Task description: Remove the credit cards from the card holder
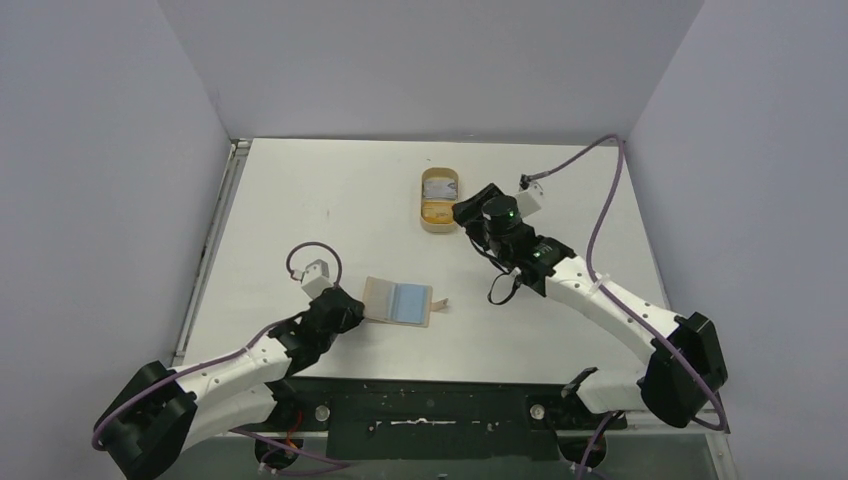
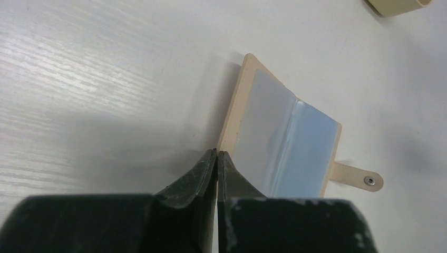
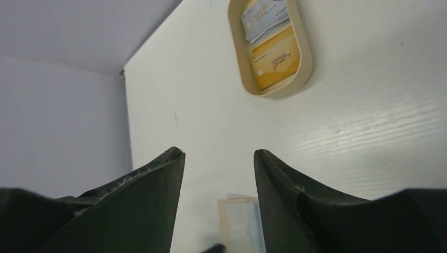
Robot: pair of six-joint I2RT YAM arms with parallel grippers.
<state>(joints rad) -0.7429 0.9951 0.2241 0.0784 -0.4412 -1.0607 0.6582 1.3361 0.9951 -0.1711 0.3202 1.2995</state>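
I find the card holder point(image 1: 398, 300) lying open and flat on the table point(image 1: 330, 200), left of centre and near my left arm, with its strap tab point(image 1: 440, 302) pointing right, away from that arm. The left wrist camera shows clear sleeves over both tan panels, and a blue card point(image 2: 311, 153) sits in the panel next to the strap tab. The left claw point(image 1: 355, 310) is at the holder's left edge. In its own camera the two fingers are pressed together with no gap, and the tips meet right at the near corner of the tan panel. I cannot tell whether the panel's edge is caught between them. The right claw point(image 1: 465, 213) is well apart from the holder, just beside the lower right side of an oval dish point(image 1: 441, 229) toward the far middle of the table. Its fingers are spread apart with nothing between them, and it appears to be above the table surface. The right wrist camera shows two cards inside the dish: a gold card point(image 3: 274, 60) at the nearer end and a pale card point(image 3: 263, 21) at the farther end, partly overlapping it. Both cards carry printed lettering. The same camera shows part of the holder low in its view, between the spread fingers.
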